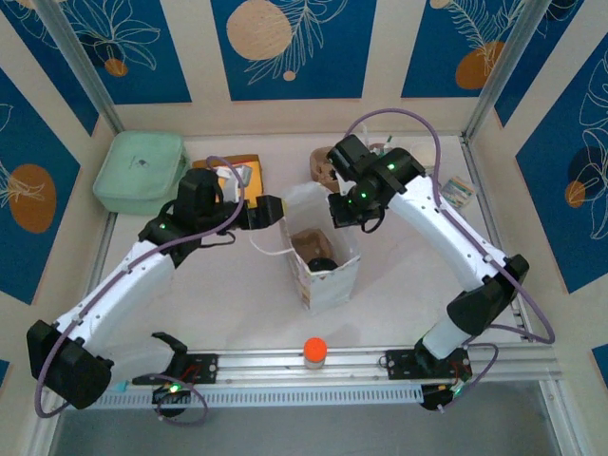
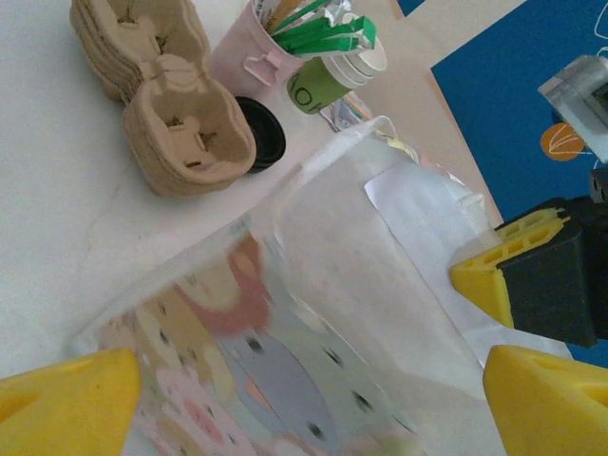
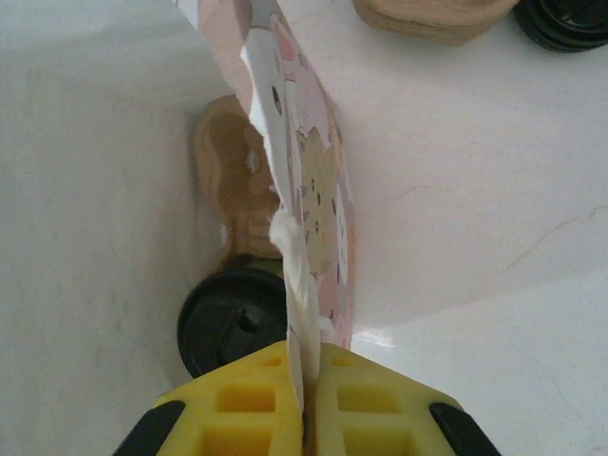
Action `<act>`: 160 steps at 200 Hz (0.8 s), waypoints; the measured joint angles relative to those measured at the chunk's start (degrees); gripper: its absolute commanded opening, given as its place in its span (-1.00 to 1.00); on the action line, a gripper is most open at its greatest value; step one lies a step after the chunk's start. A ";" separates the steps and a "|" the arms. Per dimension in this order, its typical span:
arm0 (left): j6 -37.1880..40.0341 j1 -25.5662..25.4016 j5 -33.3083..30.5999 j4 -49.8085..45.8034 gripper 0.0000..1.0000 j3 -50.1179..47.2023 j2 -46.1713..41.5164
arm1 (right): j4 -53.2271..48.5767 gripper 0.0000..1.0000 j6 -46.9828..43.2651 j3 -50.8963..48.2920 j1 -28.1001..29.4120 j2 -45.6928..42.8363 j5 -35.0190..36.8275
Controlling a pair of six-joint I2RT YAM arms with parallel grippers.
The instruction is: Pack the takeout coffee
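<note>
The coffee cup (image 3: 230, 328) with its black lid sits inside the paper bag (image 1: 328, 280) in the middle of the table (image 1: 237, 296), so that part looks done. The right gripper (image 3: 306, 404) pinches the bag's top edge tight. The left gripper (image 1: 274, 211) is wide open beside the bag and holds nothing. Closing the bag may be left.

Some lettering is legible; dark print on the green cup (image 2: 312, 90) reads "OK".

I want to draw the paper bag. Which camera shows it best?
The top external view: the whole paper bag stands open between the arms. The left wrist view shows its printed side close up; the right wrist view, just its edge pinched by the right gripper.
</note>
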 measured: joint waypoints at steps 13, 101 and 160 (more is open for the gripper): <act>0.61 -0.09 -0.09 -0.28 0.86 0.85 0.26 | 0.00 -0.90 0.44 -1.25 -0.70 -1.27 0.02; 3.69 -0.13 -2.58 -3.43 0.86 2.86 0.35 | 0.22 -0.90 3.21 -8.87 -7.17 -9.53 0.00; 5.70 -0.24 -5.29 -6.54 0.85 3.39 0.17 | 1.03 -0.89 4.02 -12.96 -11.76 -13.20 -0.22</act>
